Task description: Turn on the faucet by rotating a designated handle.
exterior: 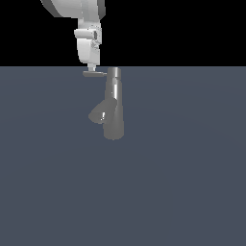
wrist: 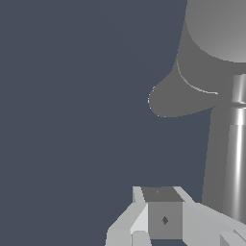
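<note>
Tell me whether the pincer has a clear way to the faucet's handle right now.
Probably yes: the pincer sits right above the handle, which sticks out from the faucet, with nothing between them. Actual contact can't be confirmed.

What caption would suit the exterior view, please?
Panda gripper poised directly above the thin handle of the grey faucet.

The white arm comes down from above, wrist vertical, and its gripper [exterior: 92, 67] hangs just over the handle [exterior: 94, 74], to the exterior view's left of the faucet [exterior: 113, 105] column; finger spread cannot be made out
</note>
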